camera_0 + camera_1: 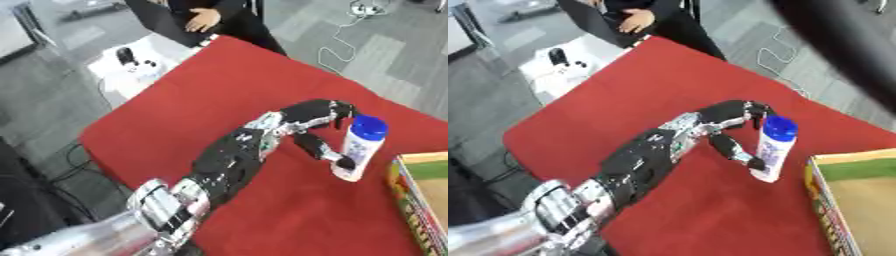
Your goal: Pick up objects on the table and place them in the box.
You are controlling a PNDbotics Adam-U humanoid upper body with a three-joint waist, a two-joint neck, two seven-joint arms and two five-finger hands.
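Closest to the camera, the left arm (219, 170) stretches from the lower left across the red table (201, 100). At the right edge stands the open cardboard box (859, 200), just beside the bottle and further right of it. The left hand (325, 120) curls around a white bottle with a blue cap (362, 146), fingers near the cap, thumb low on its body. The bottle stands almost upright on the cloth, long axis vertical. The path to the box looks free. The right hand is not visible.
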